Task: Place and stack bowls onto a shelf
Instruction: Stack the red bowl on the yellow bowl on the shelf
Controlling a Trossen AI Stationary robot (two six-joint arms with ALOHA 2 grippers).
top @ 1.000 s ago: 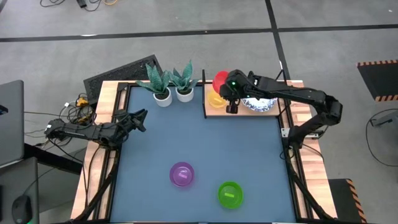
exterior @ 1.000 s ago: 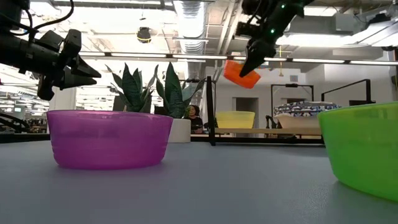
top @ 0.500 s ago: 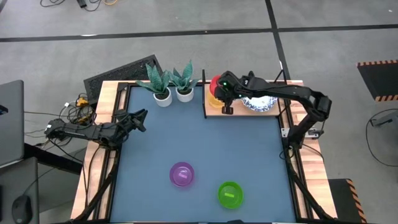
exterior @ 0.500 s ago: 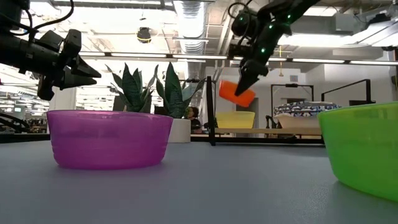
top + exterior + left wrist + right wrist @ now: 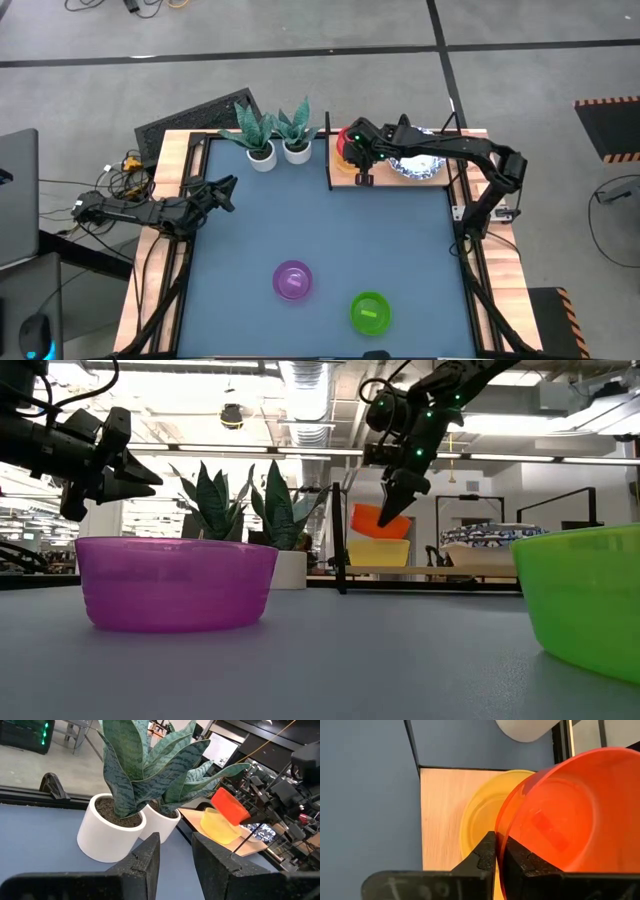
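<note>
The right gripper (image 5: 392,512) pinches the red bowl's (image 5: 378,521) rim, tilted above the yellow bowl (image 5: 378,552); the left gripper's (image 5: 175,851) fingers are apart.

Two small white round plant pots (image 5: 261,158) (image 5: 297,152) holding dark green striped spiky-leaved plants stand side by side at the far edge of the large blue-grey tabletop (image 5: 300,225), just beside a black mat (image 5: 190,125).

Robotics lab or workshop | bare grey concrete floor (image 5: 300,80) with dark seams and hazard-striped mat (image 5: 612,128) | exposed ceiling ducts (image 5: 310,385) and strip lights | cables (image 5: 120,180) beside blue-grey table (image 5: 320,240) | monitors and desks in the room behind
</note>
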